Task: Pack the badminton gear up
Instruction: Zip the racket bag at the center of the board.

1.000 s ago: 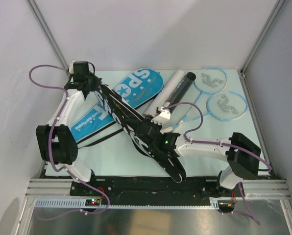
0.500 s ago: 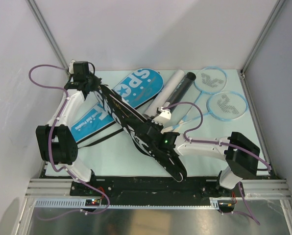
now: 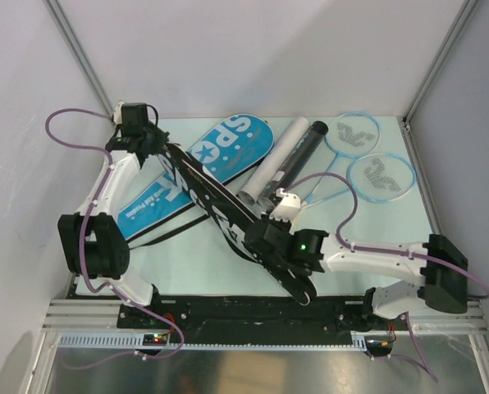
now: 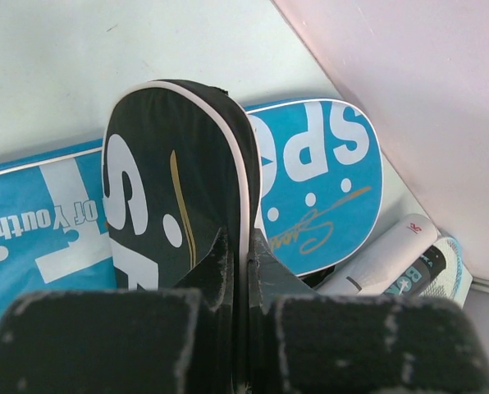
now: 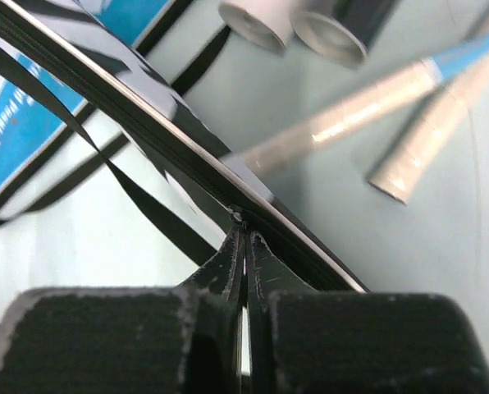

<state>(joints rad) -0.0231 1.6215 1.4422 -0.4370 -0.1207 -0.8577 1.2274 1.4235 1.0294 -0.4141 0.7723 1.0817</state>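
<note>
While the black cover [image 3: 216,209] lies slantwise across the blue cover [image 3: 236,144], the left hand [image 4: 246,254] is clenched on its rounded head end. The right hand [image 5: 243,223] is squeezed shut, tips touching the same cover's edge seam lower down; whether it actually grips the seam is unclear. A loose black strap [image 5: 158,209] runs left of those tips. Just past the right hand are the white tube [image 5: 253,20] and black tube [image 5: 331,33], side by side, with two taped racket handles [image 5: 343,115] to their right. The two rackets [image 3: 379,176] have light-blue heads lying well beyond. The table [image 3: 179,263] is pale green and matte. White walls [image 3: 253,57] close it in, with a metal rail [image 3: 89,312] along the near edge.
</note>
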